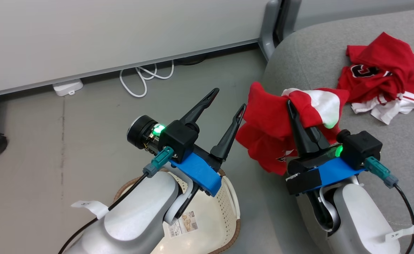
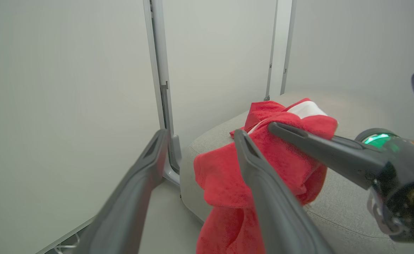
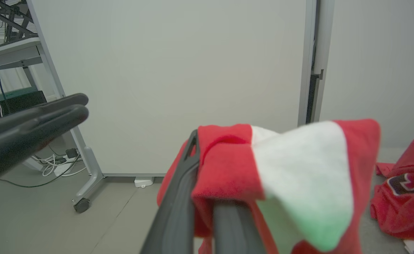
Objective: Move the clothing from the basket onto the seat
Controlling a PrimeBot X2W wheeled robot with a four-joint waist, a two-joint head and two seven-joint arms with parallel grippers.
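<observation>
Head view shows the right hand closed on a red garment, which hangs over its fingers at the edge of the seat, probably to be laid near the other garment lying beyond this hand. The left hand is wide open and holds nothing, above the basket, probably to be out of the cloth's way.

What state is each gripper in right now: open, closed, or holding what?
Left gripper: open, holding nothing.
Right gripper: closed on red and white clothing, at the edge of the seat.
</observation>
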